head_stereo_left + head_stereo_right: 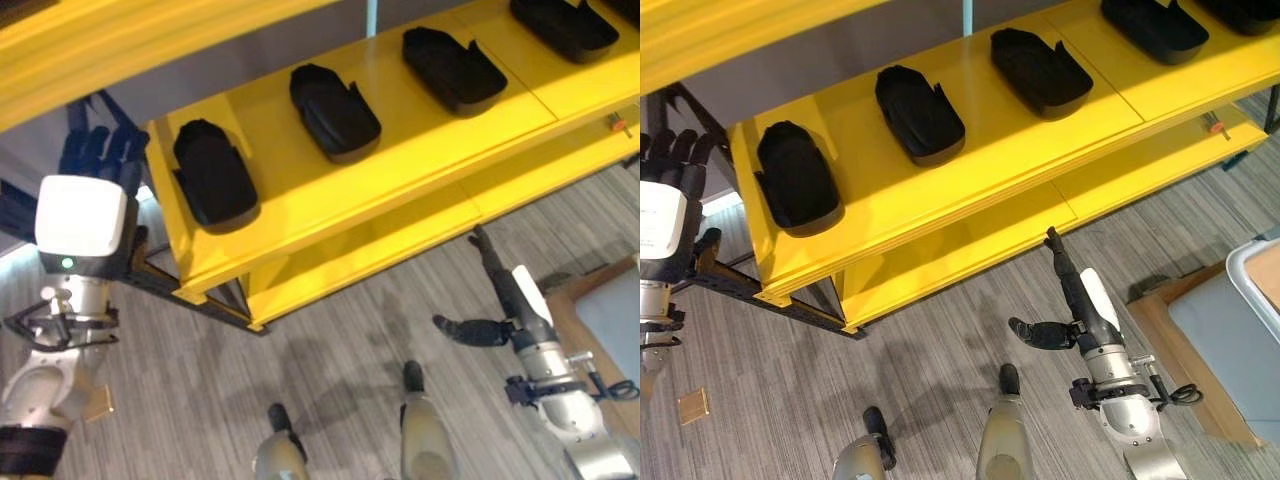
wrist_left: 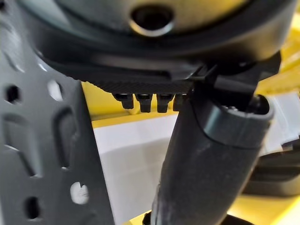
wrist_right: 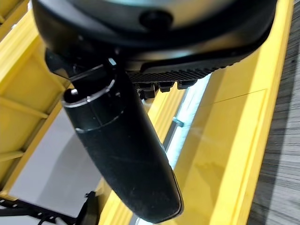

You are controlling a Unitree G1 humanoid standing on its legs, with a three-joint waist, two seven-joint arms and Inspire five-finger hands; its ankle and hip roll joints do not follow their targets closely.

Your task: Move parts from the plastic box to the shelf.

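On the yellow shelf [image 1: 970, 170] lie several black parts [image 1: 919, 114] in one row, apart from each other. Each part is a matte, long shell with a raised rim and a notch at one end. The left hand [image 1: 668, 215] is raised beside the left end of the shelf, its fingers straight and holding nothing. The right hand [image 1: 1072, 285] is low in front of the shelf's lower board, over the grey striped floor [image 1: 930, 380], fingers straight, thumb spread out, and empty.
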